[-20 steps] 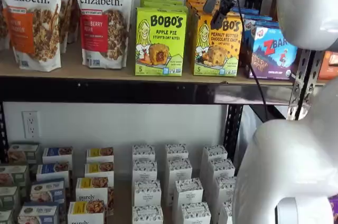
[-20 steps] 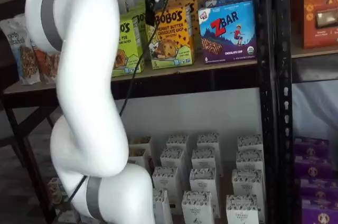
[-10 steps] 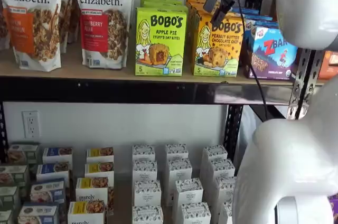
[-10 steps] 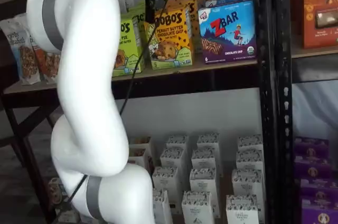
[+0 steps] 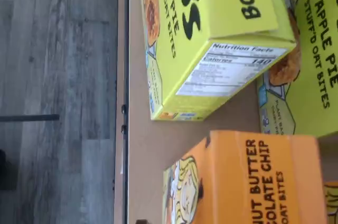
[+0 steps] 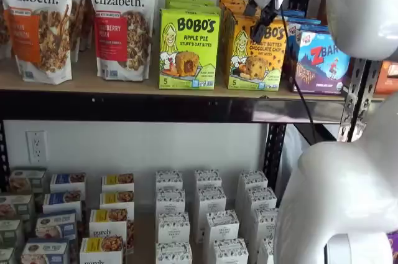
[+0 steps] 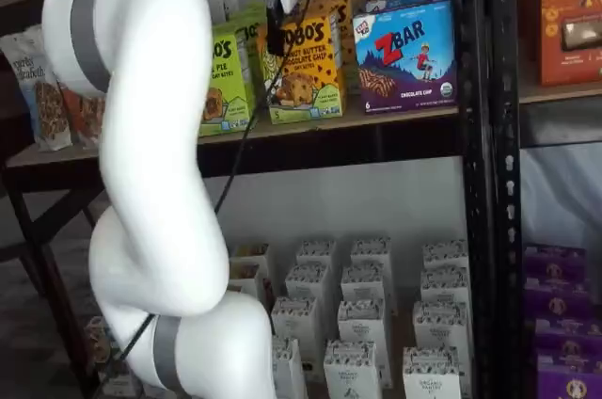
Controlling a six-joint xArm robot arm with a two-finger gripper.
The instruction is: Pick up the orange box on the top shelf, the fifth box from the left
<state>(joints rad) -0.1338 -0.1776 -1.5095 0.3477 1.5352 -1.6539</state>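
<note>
- Orange cardboard faces outward at the front edge of the top shelf [image 6: 124,83]: the orange box [image 6: 256,52] stands upright with its printed face to the aisle, so its top is open to a reach from above.
- It sits between the lime-green box [image 6: 189,48] and the blue box [image 6: 320,60], near both, with identical cartons lined up behind it; the wrist view shows a strip of bare board between the orange box [image 5: 248,179] and the lime-green box [image 5: 206,39].
- In both shelf views the hand [image 6: 260,17] hangs just in front of the orange carton's upper part, over its title; its black fingers [image 6: 263,25] show with a narrow gap in one shelf view, and I judge it wide open and empty.
- In a shelf view the hand [image 7: 275,30] points down at the box's [image 7: 303,70] top corner nearest the green carton, a cable [image 7: 246,117] trailing below it.
- Judging from this, the approach is under way and the box is not yet gripped.
</note>
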